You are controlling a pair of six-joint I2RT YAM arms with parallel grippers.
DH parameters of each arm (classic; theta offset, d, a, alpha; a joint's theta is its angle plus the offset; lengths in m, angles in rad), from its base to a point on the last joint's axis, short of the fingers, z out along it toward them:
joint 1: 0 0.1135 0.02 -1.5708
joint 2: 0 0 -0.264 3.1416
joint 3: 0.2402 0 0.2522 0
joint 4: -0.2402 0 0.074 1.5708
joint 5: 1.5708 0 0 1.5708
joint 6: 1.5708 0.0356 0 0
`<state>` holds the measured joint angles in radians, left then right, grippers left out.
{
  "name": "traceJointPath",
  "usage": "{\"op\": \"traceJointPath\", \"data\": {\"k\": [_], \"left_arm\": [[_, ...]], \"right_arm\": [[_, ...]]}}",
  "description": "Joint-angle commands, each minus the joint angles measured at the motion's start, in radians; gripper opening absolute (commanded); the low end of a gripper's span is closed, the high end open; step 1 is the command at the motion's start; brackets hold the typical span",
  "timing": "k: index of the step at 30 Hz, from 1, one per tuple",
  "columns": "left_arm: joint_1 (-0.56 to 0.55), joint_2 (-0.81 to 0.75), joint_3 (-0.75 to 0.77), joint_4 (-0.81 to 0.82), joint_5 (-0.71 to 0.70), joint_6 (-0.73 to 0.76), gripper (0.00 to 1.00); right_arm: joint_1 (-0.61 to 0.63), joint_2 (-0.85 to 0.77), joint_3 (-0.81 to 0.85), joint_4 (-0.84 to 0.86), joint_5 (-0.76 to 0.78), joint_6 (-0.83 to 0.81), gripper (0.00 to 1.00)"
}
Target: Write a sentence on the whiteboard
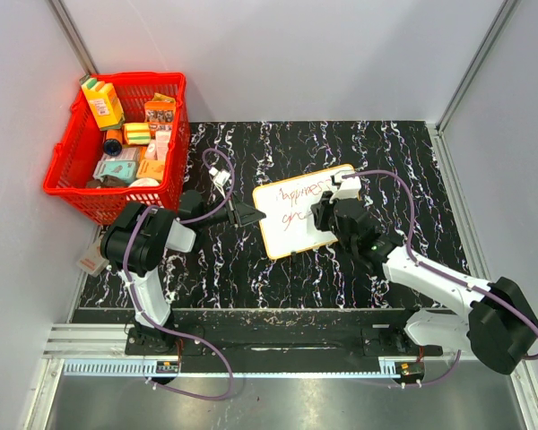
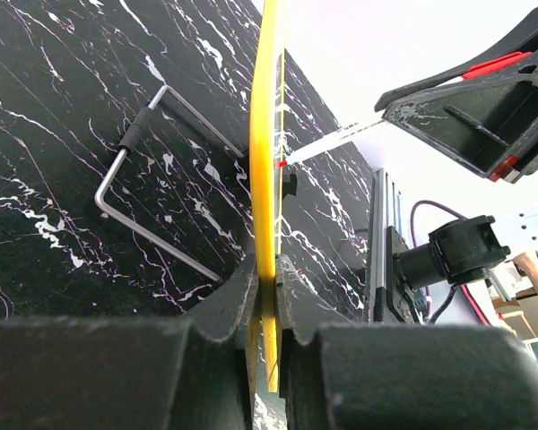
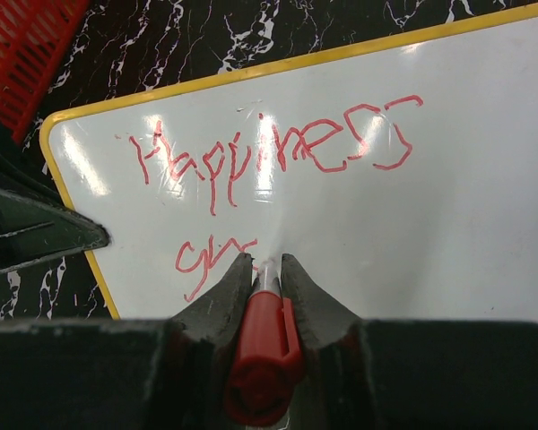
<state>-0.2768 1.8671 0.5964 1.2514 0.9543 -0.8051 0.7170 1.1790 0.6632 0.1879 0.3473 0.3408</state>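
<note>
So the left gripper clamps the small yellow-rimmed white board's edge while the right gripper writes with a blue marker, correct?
Not blue: the right wrist view shows a red plastic marker held in the right gripper, tip at the second line of the red handwritten sentence. The left gripper does clamp the small yellow-rimmed whiteboard by its edge.

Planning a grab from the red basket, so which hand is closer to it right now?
Left. The left hand grips the left edge of the whiteboard, just right of the basket; the right hand holds a marker over the board, farther right.
</note>
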Motion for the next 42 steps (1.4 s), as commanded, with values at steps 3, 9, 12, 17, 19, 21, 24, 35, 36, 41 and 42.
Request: {"op": "traceJointPath", "data": {"k": [3, 9, 12, 17, 19, 21, 24, 35, 36, 41, 42], "left_arm": [[-0.012, -0.031, 0.02, 0.106, 0.031, 0.032, 0.0], [-0.012, -0.032, 0.022, 0.106, 0.031, 0.03, 0.0], [-0.012, -0.031, 0.022, 0.106, 0.029, 0.032, 0.0], [-0.012, -0.034, 0.019, 0.108, 0.029, 0.034, 0.0], [-0.012, -0.034, 0.019, 0.108, 0.027, 0.032, 0.0], [-0.012, -0.036, 0.017, 0.108, 0.027, 0.035, 0.0], [-0.012, -0.036, 0.017, 0.108, 0.026, 0.035, 0.0], [-0.013, -0.046, 0.002, 0.115, 0.02, 0.04, 0.0], [-0.012, -0.048, 0.002, 0.118, 0.021, 0.04, 0.0], [-0.012, -0.054, -0.006, 0.123, 0.02, 0.043, 0.0], [-0.012, -0.057, -0.01, 0.125, 0.014, 0.044, 0.0]], "right_arm": [[-0.013, 0.005, 0.067, 0.027, 0.018, -0.028, 0.0], [-0.013, 0.025, 0.09, 0.041, -0.007, -0.026, 0.0], [-0.013, 0.03, 0.095, 0.035, -0.027, -0.023, 0.0], [-0.013, -0.027, 0.067, 0.025, -0.05, -0.008, 0.0], [-0.013, -0.074, 0.043, 0.024, -0.048, -0.006, 0.0], [-0.013, -0.108, 0.018, 0.027, -0.048, -0.005, 0.0], [-0.013, -0.148, 0.003, 0.021, -0.045, -0.019, 0.0], [-0.117, -0.159, 0.019, -0.028, -0.186, 0.006, 0.0], [-0.154, -0.162, 0.021, -0.027, -0.233, 0.012, 0.0], [-0.237, -0.167, 0.029, -0.034, -0.344, 0.056, 0.0], [-0.243, -0.17, 0.029, -0.034, -0.379, 0.056, 0.0]]}}
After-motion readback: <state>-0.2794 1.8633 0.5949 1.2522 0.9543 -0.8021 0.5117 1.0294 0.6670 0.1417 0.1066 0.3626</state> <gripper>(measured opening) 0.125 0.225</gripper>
